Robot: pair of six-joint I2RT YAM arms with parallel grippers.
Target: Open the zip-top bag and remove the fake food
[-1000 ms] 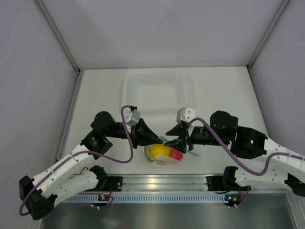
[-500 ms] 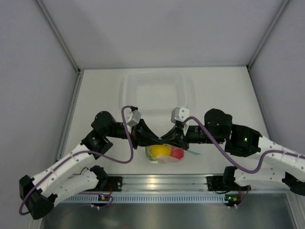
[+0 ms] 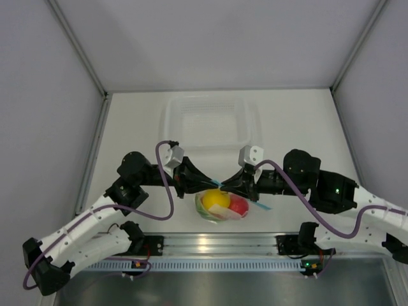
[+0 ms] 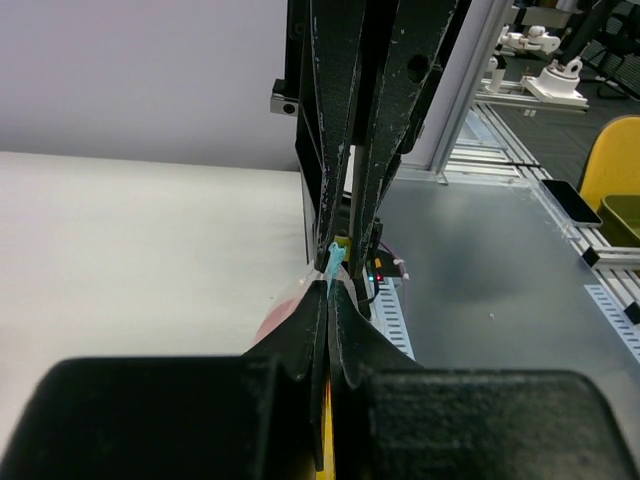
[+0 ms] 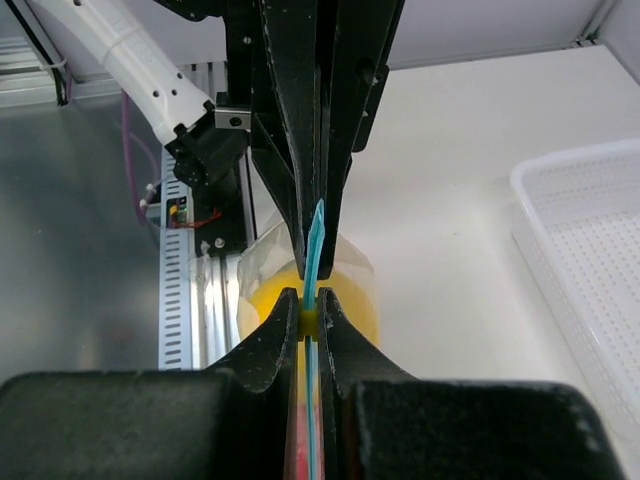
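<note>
The clear zip-top bag [image 3: 220, 207] hangs from the grippers above the table's front part, its light blue zip strip [image 5: 314, 250] up. Inside show a yellow round fruit [image 3: 215, 199] and a red round fruit [image 3: 238, 204]; the chili-like piece is hidden. My left gripper [image 3: 208, 185] comes in from the left and is shut on the bag's top edge [image 4: 333, 266]. My right gripper [image 3: 224, 185] comes in from the right, tip to tip with the left one, and is shut on the zip strip. The yellow fruit [image 5: 340, 300] also shows below the strip in the right wrist view.
A larger rigid clear tray [image 3: 209, 121] stands on the white table behind the bag; its corner [image 5: 590, 230] shows in the right wrist view. The aluminium rail [image 3: 217, 243] with both arm bases runs along the front edge. Grey walls close in the sides and back.
The right gripper has closed in on the top of the bag and now meets the left one tip to tip over it. The bag has shifted slightly and the strip has risen between the fingers.
</note>
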